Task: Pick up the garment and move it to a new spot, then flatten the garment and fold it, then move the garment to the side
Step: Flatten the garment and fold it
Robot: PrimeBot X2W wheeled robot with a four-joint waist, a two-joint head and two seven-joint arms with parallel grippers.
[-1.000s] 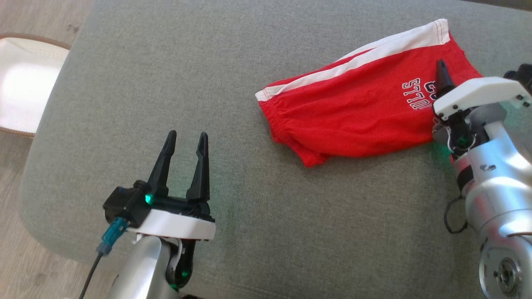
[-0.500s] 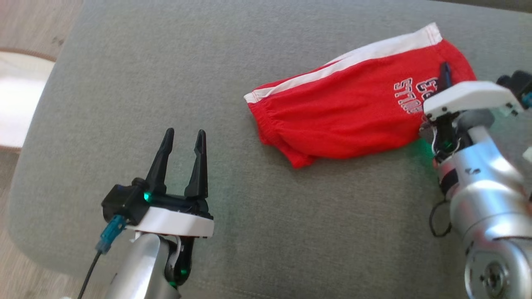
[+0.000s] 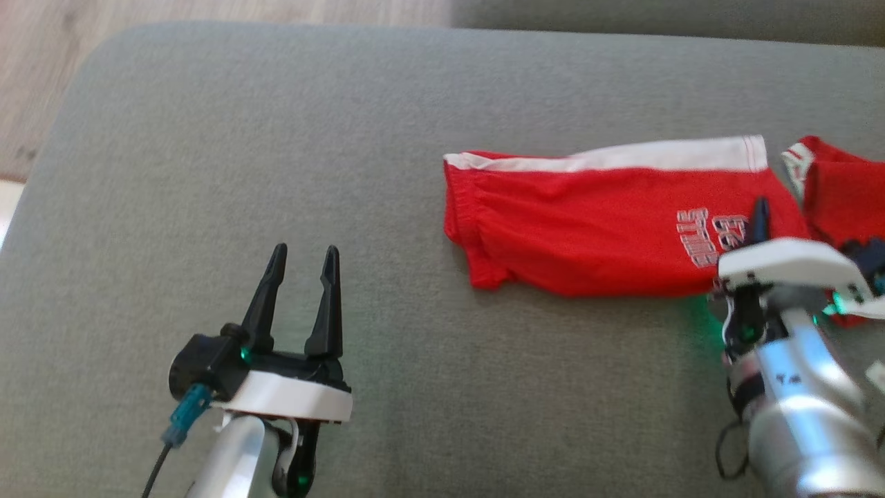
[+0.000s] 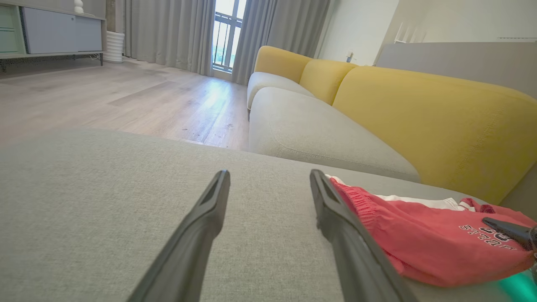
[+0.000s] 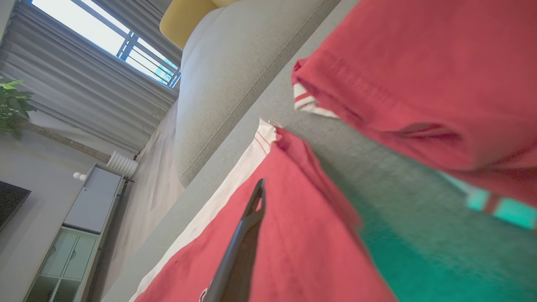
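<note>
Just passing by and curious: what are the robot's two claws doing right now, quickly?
Left gripper: open, holding nothing.
Right gripper: closed, pinching the edge of the red shorts.

White lettering (image 3: pixel 697 238) on garment (image 3: pixel 588 228) illegible

The head camera looks steeply down from above onto the grey cushion (image 3: pixel 387 90), set far enough back to take in most of the red garment (image 3: pixel 588 235). The left wrist camera sits low, just over that cushion, and faces along it toward a yellow sofa back (image 4: pixel 419 109) and a window (image 4: pixel 222 37). The right wrist camera, rolled sideways, hangs very close over the garment. All three views share garment and cushion.
</note>
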